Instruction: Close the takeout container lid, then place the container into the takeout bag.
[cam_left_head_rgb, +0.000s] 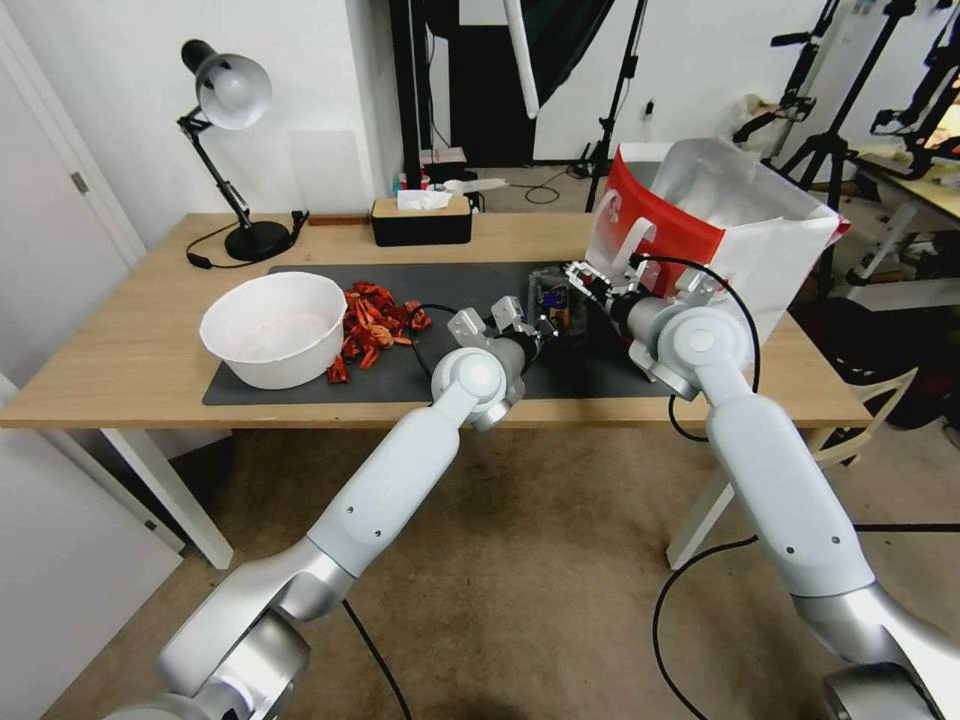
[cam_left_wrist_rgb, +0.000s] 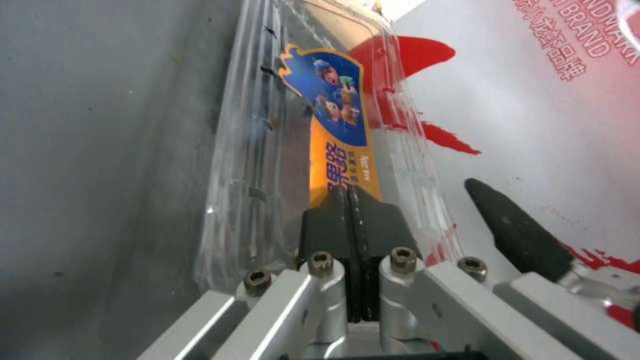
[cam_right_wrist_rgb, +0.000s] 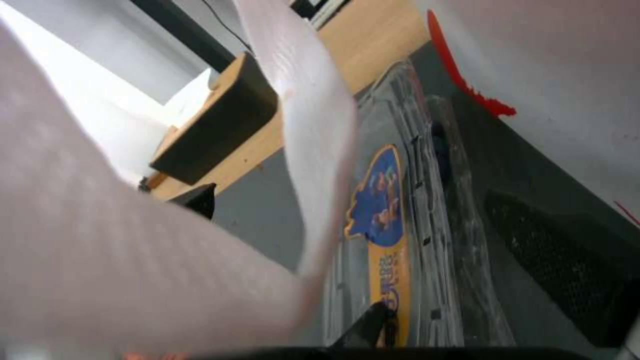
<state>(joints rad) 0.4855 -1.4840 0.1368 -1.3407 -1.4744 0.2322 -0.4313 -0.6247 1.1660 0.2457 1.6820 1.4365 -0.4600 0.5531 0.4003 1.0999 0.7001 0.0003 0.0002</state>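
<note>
The wooden surface (cam_left_head_rgb: 130, 360) carries a dark mat (cam_left_head_rgb: 440, 285), and at its right end stands the red and white takeout bag (cam_left_head_rgb: 740, 215), upright with its foil-lined mouth open. On the mat's left sits a round white bowl (cam_left_head_rgb: 275, 328) beside a heap of red pieces (cam_left_head_rgb: 375, 320). The takeout container (cam_left_head_rgb: 556, 300) lies on the mat just beside the bag, its lid (cam_left_wrist_rgb: 320, 120) down and bearing a blue and orange sticker (cam_left_wrist_rgb: 337, 125). The left end effector (cam_left_wrist_rgb: 353, 220) has its pads pressed together over the container's edge. The right end effector (cam_left_head_rgb: 590, 280) hangs beside the bag's handle; it is fully open.
</note>
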